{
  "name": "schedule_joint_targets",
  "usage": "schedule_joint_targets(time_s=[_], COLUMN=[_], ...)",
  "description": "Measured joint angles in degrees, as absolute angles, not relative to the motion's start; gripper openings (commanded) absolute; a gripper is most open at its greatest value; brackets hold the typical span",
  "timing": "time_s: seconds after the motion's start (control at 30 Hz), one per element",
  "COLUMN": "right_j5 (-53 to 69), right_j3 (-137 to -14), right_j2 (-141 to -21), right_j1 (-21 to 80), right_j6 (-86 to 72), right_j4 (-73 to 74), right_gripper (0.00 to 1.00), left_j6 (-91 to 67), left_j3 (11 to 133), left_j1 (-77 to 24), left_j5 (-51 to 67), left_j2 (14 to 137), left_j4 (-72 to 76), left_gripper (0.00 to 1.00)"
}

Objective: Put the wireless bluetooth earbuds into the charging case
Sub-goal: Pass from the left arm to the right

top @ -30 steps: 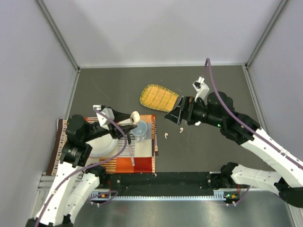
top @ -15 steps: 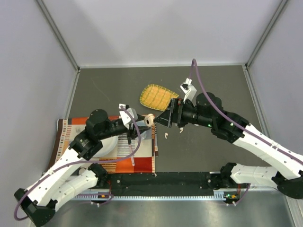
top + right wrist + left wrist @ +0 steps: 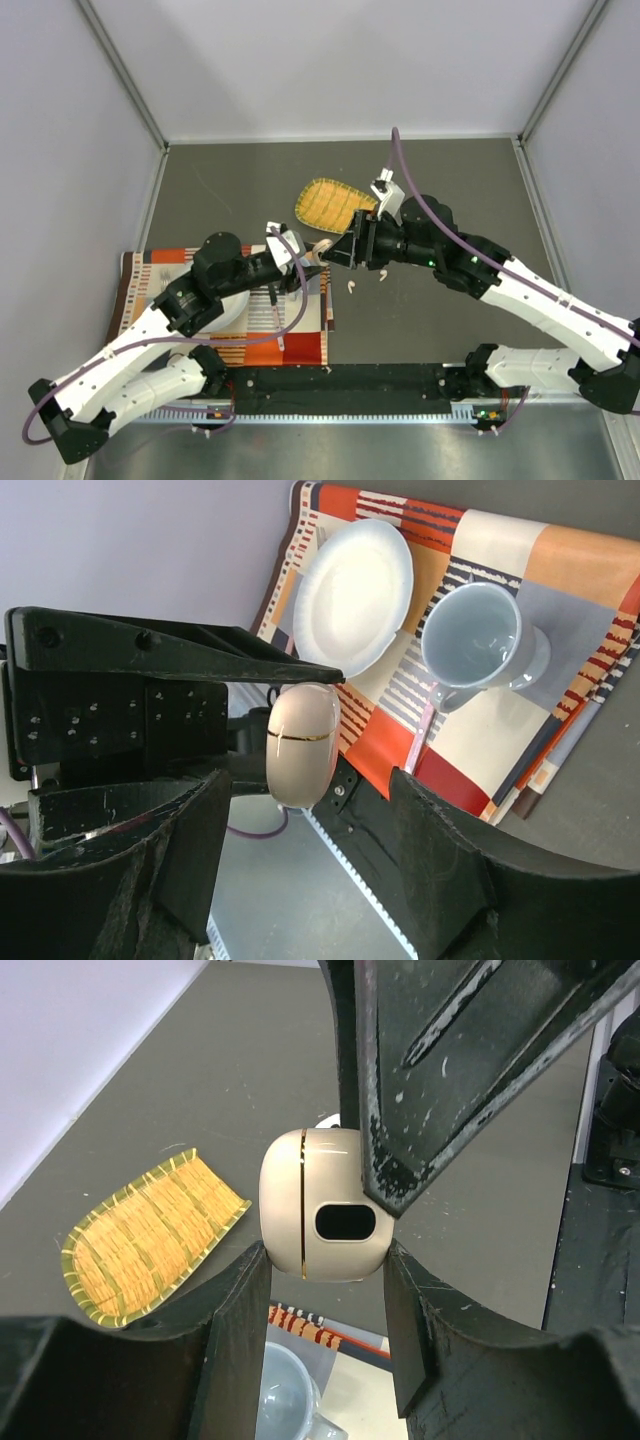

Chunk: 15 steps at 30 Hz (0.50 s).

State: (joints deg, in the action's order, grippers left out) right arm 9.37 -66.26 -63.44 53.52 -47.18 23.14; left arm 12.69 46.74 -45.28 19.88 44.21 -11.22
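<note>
**A:** The left tool (image 3: 313, 256) is clamped on the charging case (image 3: 322, 1203), a cream egg-shaped shell with a thin gold seam and a dark oval window. Its two black fingers (image 3: 238, 1305) press the case from either side, and it holds the case up above the bench (image 3: 240, 185).

**B:** And the right tool (image 3: 345, 250)?

**A:** It points straight at the case, jaws spread wider than the shell, one finger on each side of it in the right wrist view. From the left wrist camera one of its fingers (image 3: 420, 1080) reaches the top of the case; whether it presses on it I cannot tell.

**B:** Where are the earbuds?

**A:** Two small white earbuds (image 3: 353, 287) lie on the dark bench just below the right tool, near each other and apart from the case. Other earbuds I cannot make out.

**B:** What else is there?

**A:** A striped placemat (image 3: 480, 540) carrying a white plate (image 3: 354, 590) and a pale blue cup (image 3: 478, 635), side by side, and a yellow woven mat (image 3: 145, 1235) farther back.
</note>
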Motion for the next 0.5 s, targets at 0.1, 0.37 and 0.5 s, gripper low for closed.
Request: schedule_joint_targets(time_s=[0.1, 0.37, 0.5], right_j5=[9.7, 9.8, 9.8], right_j3=[-66.0, -65.9, -65.4], right_j2=[-64.0, -64.9, -64.9], right_j1=[53.5, 53.5, 53.6], right_j6=[-47.1, -46.7, -46.5], right_j4=[23.1, 23.1, 22.5], right_gripper=[0.55, 0.39, 0.24], left_j6=[12.8, 13.3, 13.3], left_j3=[46.8, 46.9, 47.0], left_j1=[-45.9, -47.0, -47.1], left_j5=[19.4, 18.5, 18.3], left_j2=[45.0, 45.5, 45.5], left_j4=[-11.2, -11.3, -11.7], left_gripper=[0.00, 0.00, 0.00])
